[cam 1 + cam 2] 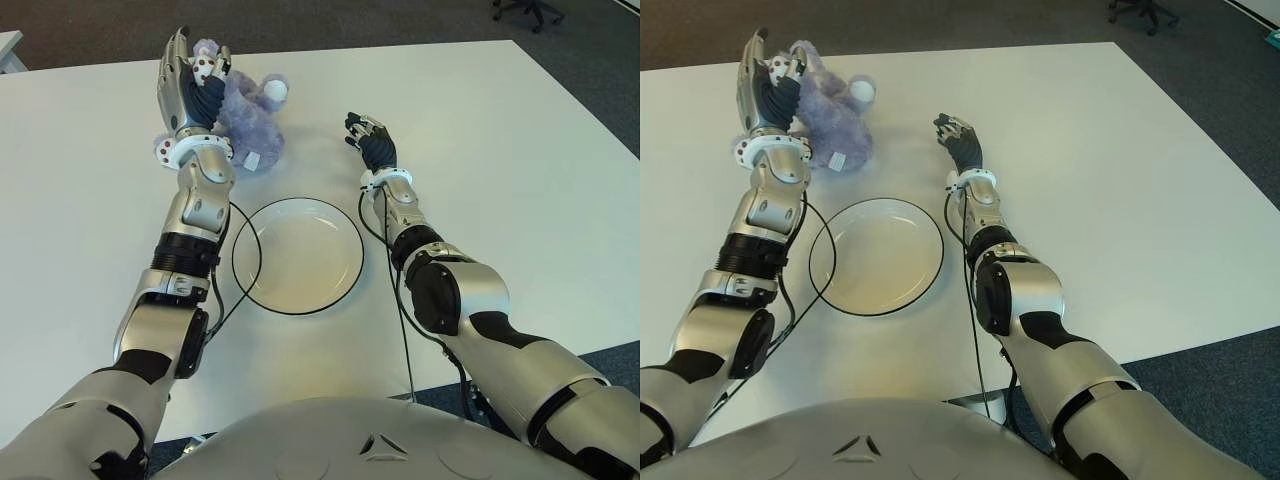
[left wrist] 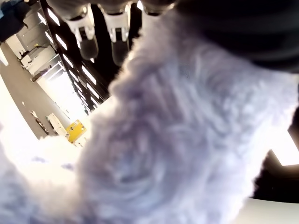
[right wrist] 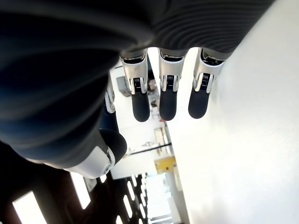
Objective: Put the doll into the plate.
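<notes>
Up close, left-hand fingers (image 2: 87, 38) extended past purple fur, tips clear of it, not curled around anything; fur filling most of the left wrist view, pressed against the palm. Left hand (image 1: 190, 85) raised upright at the far left of the counter (image 1: 520, 180), palm turned toward the doll (image 1: 245, 120), which lies right against its inner side. Whether the hand actually grips the fur cannot be told. Doll a fuzzy lavender plush with a white snout and pale feet, lying on the counter beyond the plate (image 1: 298, 255), outside its rim, a small white tag at its near edge.

Right-hand fingers (image 3: 168, 100) straight and loosely spread, holding nothing, white surface beside them. Right hand (image 1: 372, 140) extended forward over the counter, to the right of the doll and apart from it, beyond the plate's right edge.

Plate white with a dark rim, round, nothing in it, centred between the two forearms. Black cable (image 1: 225, 305) looping from the left forearm across the plate's left edge.
</notes>
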Motion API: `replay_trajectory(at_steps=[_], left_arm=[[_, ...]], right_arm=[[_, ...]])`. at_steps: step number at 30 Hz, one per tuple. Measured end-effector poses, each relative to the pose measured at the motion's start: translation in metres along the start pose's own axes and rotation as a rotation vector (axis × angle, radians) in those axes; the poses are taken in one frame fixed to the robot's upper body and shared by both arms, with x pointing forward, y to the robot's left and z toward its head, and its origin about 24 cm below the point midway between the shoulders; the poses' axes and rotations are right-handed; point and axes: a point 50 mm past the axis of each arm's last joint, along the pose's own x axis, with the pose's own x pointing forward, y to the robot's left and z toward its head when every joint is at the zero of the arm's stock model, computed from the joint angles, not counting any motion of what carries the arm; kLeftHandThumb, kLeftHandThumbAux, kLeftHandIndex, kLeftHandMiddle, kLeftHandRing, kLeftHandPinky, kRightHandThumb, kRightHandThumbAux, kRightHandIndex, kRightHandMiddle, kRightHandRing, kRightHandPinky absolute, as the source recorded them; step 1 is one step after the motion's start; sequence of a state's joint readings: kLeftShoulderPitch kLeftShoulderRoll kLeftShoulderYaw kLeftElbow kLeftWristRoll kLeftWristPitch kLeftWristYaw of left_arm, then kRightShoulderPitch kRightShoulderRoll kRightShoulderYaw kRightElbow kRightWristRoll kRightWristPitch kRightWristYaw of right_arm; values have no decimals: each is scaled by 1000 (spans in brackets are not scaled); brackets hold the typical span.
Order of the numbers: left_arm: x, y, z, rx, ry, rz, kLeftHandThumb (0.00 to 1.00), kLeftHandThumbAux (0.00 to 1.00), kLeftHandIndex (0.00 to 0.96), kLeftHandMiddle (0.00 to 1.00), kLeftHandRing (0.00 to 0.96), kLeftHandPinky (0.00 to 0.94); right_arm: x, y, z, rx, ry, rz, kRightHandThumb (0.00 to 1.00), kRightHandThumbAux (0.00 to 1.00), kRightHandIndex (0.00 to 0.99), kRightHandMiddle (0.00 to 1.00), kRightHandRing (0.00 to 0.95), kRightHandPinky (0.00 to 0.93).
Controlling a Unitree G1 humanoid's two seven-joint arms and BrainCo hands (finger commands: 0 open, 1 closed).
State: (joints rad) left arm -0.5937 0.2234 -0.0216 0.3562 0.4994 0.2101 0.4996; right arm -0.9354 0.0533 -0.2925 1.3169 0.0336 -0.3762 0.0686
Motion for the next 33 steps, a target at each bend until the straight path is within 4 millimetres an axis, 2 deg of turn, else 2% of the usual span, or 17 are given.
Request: replay_trajectory(at_steps=[9,17,29,33], left_arm=[[-3,-8,-4,-41,-25,-35,342,155,1,59,24,0],[-5,-15,-10,-80,-49,-36,366,176,0,92,68,23],[-9,-24,5,-111,-66,-61,390,216,0,97,68,12],[-11,-28,9,-131,-58,-103,384,240,2,101,80,46]], right_arm=[[0,0,0,1,0,-2,700,733,403,164,132,161],[0,-1,0,2,0,-3,700,734,403,159,129,158],[0,-2,0,-12,0,-10,701,734,404,168,135,170],[0,-1,0,-15,0,-9,700,734,404,174,145,178]])
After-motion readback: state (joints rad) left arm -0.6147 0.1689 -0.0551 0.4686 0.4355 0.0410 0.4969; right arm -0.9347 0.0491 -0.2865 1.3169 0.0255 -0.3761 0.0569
